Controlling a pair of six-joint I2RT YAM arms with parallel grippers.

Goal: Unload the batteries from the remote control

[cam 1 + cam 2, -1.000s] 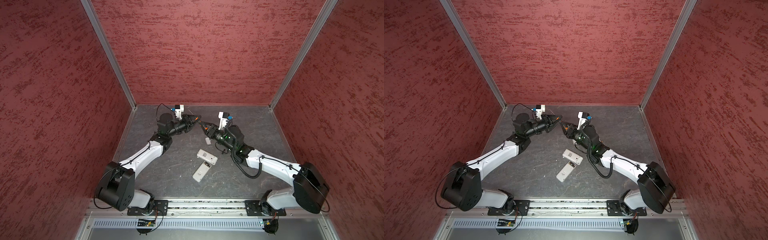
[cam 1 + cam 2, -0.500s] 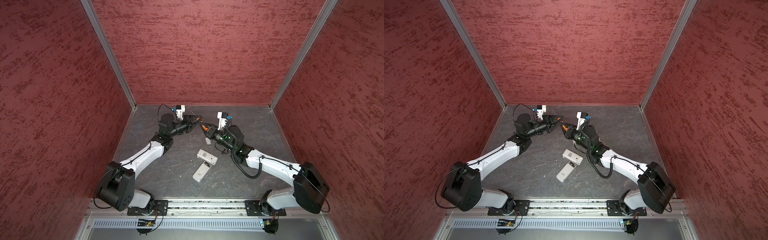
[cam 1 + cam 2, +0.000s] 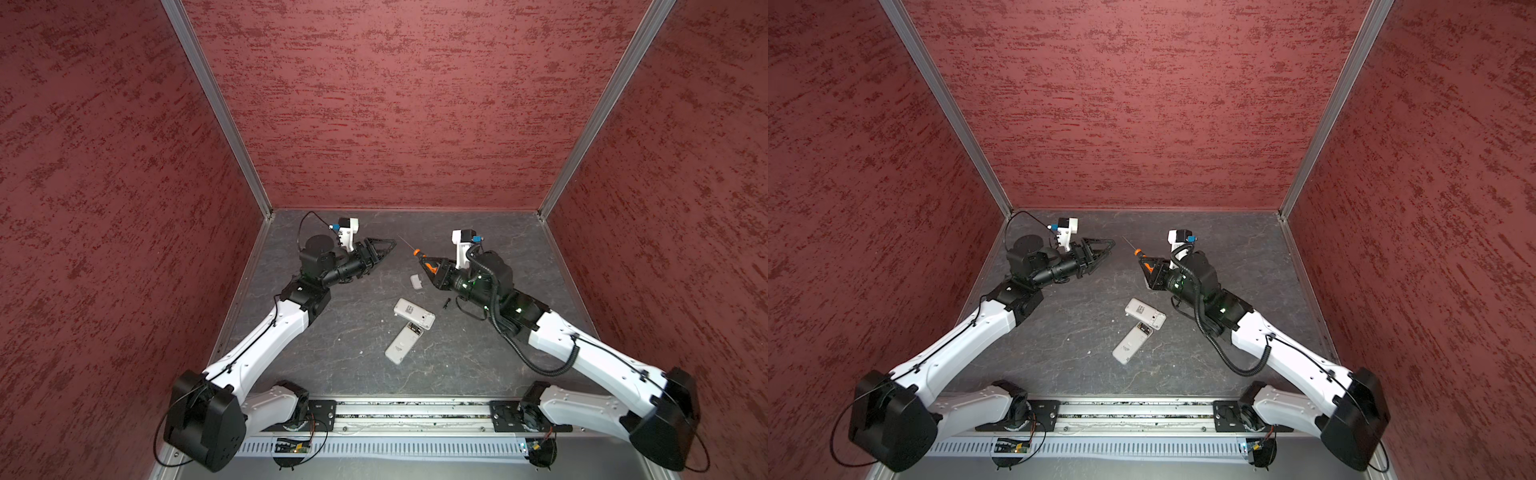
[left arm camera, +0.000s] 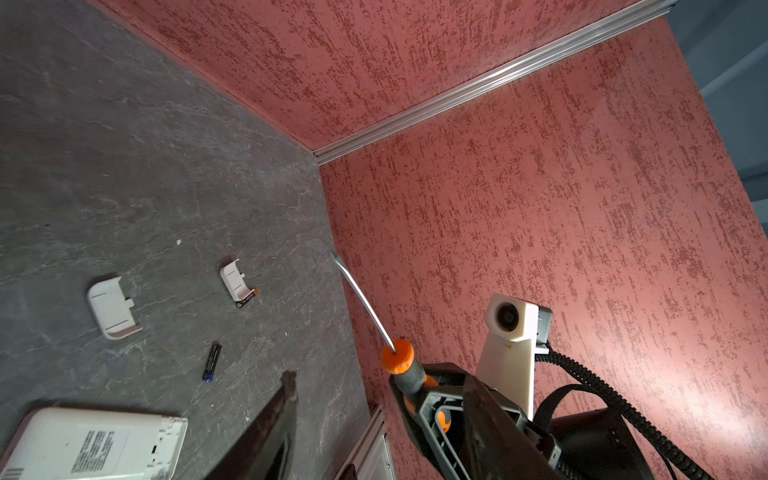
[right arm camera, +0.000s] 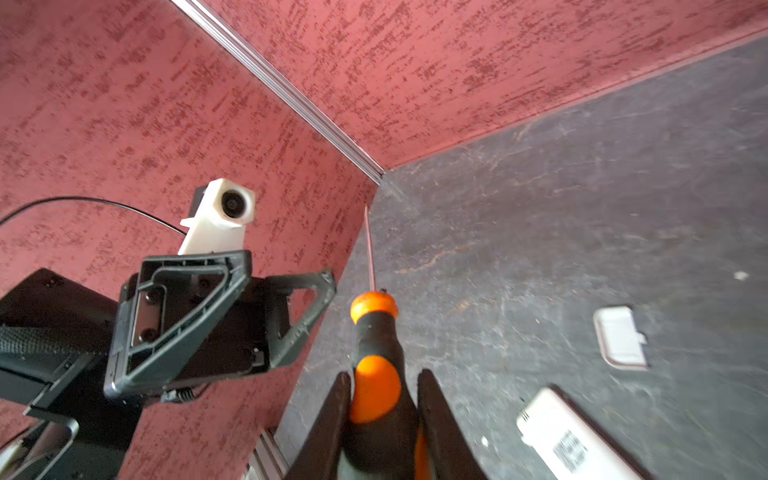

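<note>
Remotes are lying nearest us on the dark grey stone-look worktop (image 3: 332, 365). One slim white plastic remote control (image 3: 402, 345) is lying closest. A second white remote control (image 3: 412, 311) is lying at its far end, touching it or just beside it. Both are lying back-up with their battery bays uncovered. The nearer bay is showing dark, so we are judging that it may hold cells, though it is too small to tell.

Past them, one thin dark cylindrical battery (image 4: 212, 361) is resting loose on the worktop, apart from both remotes. A larger white plastic battery cover (image 4: 112, 307) is lying near it. A second battery (image 4: 248, 296), with an orange end, is touching a smaller white cover (image 4: 235, 284).

Farther back, both arms are hovering above the worktop. The right gripper (image 5: 382, 378) is clamping its fingers (image 5: 332, 415) on the handle of the orange-and-black screwdriver (image 5: 372, 332). The left gripper (image 3: 386, 251) is facing it with its fingers (image 5: 174, 316) spread wide and holding nothing.

We are expecting the batteries to be light, rigid, smooth and quick to roll. So we are planning to take each one across the middle of its barrel with the fingers narrowed. For a seated one, we are thinking of levering it up gently from one end with the screwdriver tip.
</note>
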